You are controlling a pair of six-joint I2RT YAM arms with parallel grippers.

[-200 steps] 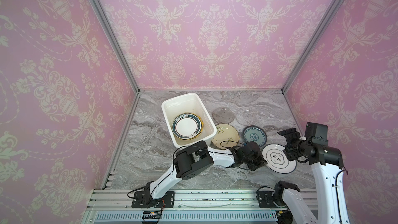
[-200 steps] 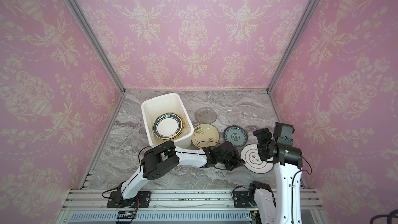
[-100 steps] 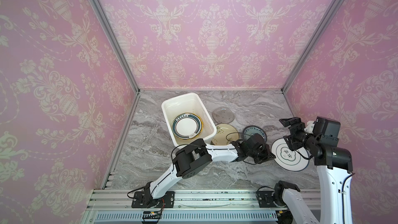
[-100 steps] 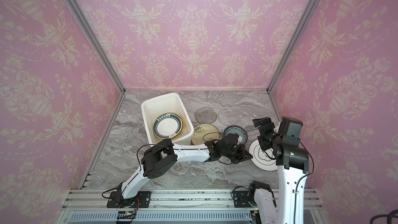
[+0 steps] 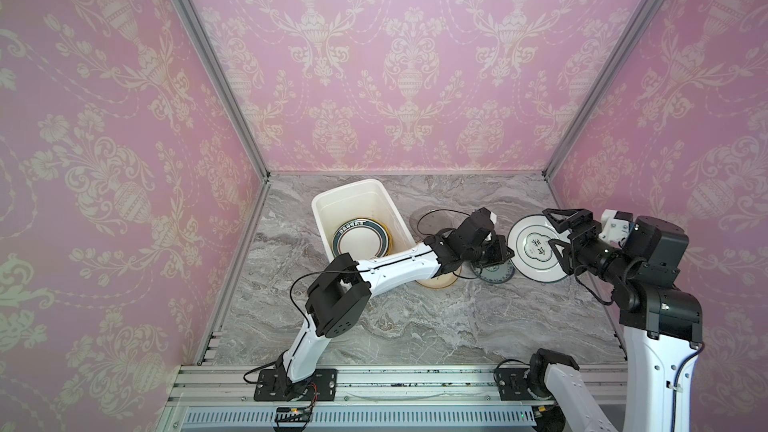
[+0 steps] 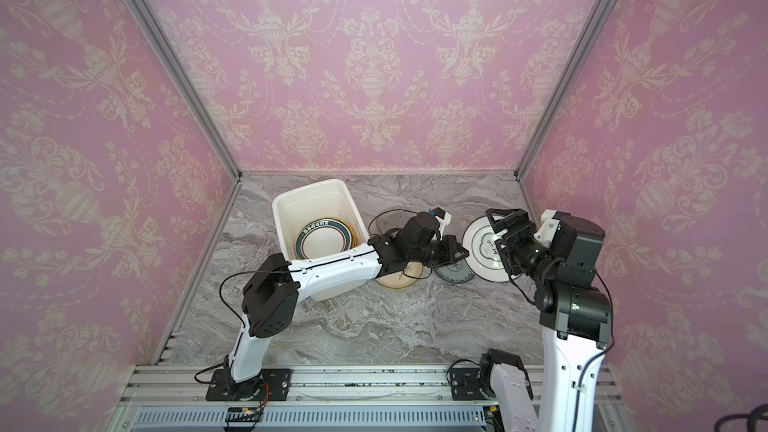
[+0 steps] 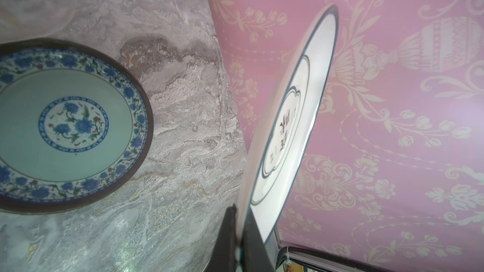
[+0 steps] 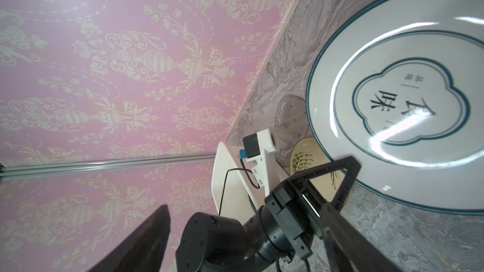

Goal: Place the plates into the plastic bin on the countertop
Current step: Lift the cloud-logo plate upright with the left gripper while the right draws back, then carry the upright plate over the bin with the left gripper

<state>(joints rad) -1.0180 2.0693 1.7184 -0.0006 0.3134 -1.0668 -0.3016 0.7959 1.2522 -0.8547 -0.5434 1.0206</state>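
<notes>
My left gripper (image 5: 505,253) (image 6: 459,253) is shut on the left rim of a white dark-rimmed plate (image 5: 536,249) (image 6: 484,251) (image 7: 296,100) (image 8: 392,100), holding it tilted above the countertop (image 5: 415,326). My right gripper (image 5: 561,234) (image 6: 505,234) stands open over that plate's right side, its fingers (image 8: 146,239) wide apart and empty. The white plastic bin (image 5: 353,197) (image 6: 307,189) sits at the back left with a dark-banded plate (image 5: 361,238) on top inside. A blue-patterned plate (image 5: 494,276) (image 7: 70,126), a cream sprig plate (image 5: 438,280) (image 8: 301,160) and a clear glass plate (image 5: 428,222) lie on the countertop.
The left arm (image 5: 395,270) stretches across the bin's front corner and over the cream plate. Pink papered walls close in three sides, the right wall (image 5: 665,160) near the held plate. A ribbed aluminium rail (image 5: 374,384) runs along the front edge.
The left gripper has lifted the white dark-rimmed plate off the countertop and carried it up and toward the back. The right gripper rose with it and stayed open.
</notes>
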